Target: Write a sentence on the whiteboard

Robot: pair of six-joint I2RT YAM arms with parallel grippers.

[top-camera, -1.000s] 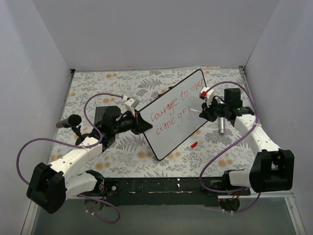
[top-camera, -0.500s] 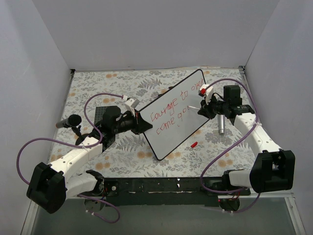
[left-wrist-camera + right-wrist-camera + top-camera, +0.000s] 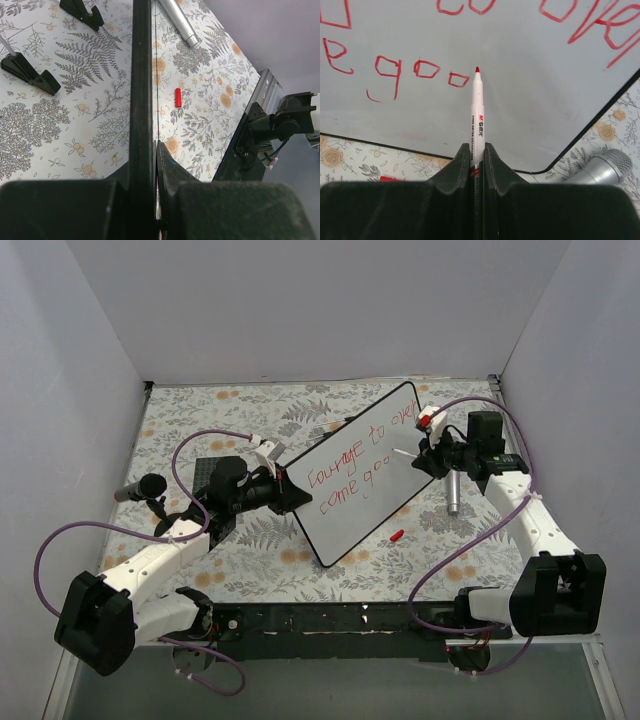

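The whiteboard (image 3: 360, 480) stands tilted on the floral table, and my left gripper (image 3: 288, 490) is shut on its left edge. In the left wrist view the board (image 3: 141, 75) runs edge-on between the gripper's (image 3: 152, 150) jaws. The sentence (image 3: 355, 465) is red handwriting in two slanted lines; the lower line (image 3: 395, 70) ends in "goo". My right gripper (image 3: 428, 457) is shut on a white marker with a red tip (image 3: 477, 115). The tip points at the board (image 3: 530, 100) just right of the last letter. I cannot tell whether it touches.
A red marker cap (image 3: 397, 535) lies on the table below the board's right corner. A silver microphone (image 3: 452, 495) lies under my right arm and a black one (image 3: 140, 488) sits at far left. Black board feet (image 3: 30, 75) stand behind the board.
My right gripper has risen a little with the marker, and one more round letter now ends the lower line. The left arm and the board have stayed put.
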